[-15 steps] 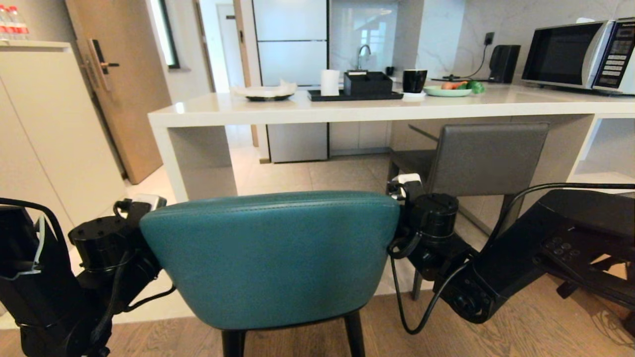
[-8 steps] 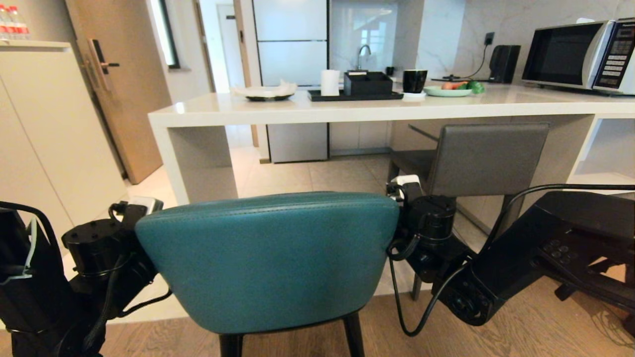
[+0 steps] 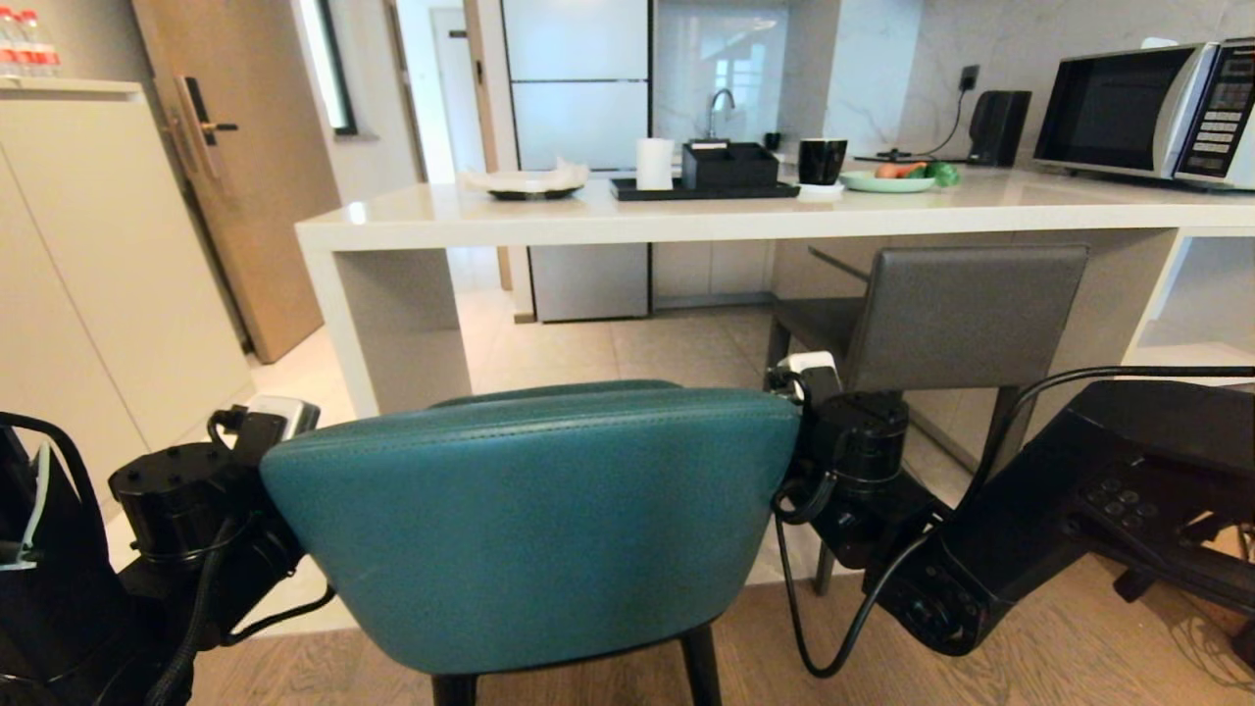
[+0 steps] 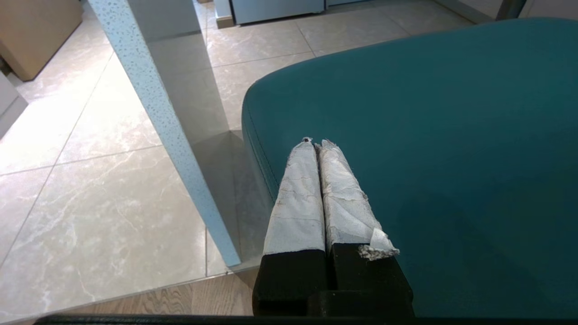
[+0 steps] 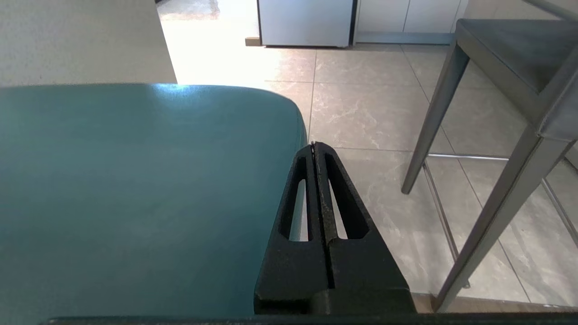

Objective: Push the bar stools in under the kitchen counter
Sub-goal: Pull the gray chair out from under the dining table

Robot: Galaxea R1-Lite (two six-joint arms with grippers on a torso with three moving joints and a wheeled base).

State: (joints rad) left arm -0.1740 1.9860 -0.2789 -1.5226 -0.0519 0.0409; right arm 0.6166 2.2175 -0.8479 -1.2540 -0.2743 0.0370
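The teal bar stool [image 3: 529, 520] stands close in front of me, its curved back towards me, facing the open gap under the kitchen counter [image 3: 686, 221]. My left gripper [image 4: 316, 142] is shut, its taped fingers lying against the left side of the teal seat [image 4: 429, 135]. My right gripper [image 5: 313, 144] is shut too, beside the right edge of the teal seat [image 5: 135, 180]. In the head view the stool's back hides both grippers' fingers. The dark grey stool [image 3: 966, 314] stands to the right, its seat partly under the counter.
The counter's slab end panel [image 3: 392, 324] stands left of the gap, with open white shelves [image 3: 1196, 304] at the right end. A microwave [image 3: 1142, 108], tray and dishes sit on top. A tall beige cabinet [image 3: 88, 245] stands at the left. Grey stool legs [image 5: 433, 122] are near my right gripper.
The teal back sits a little lower in the head view, and a strip of the seat now shows above it. Both wrists have stayed at about the same height.
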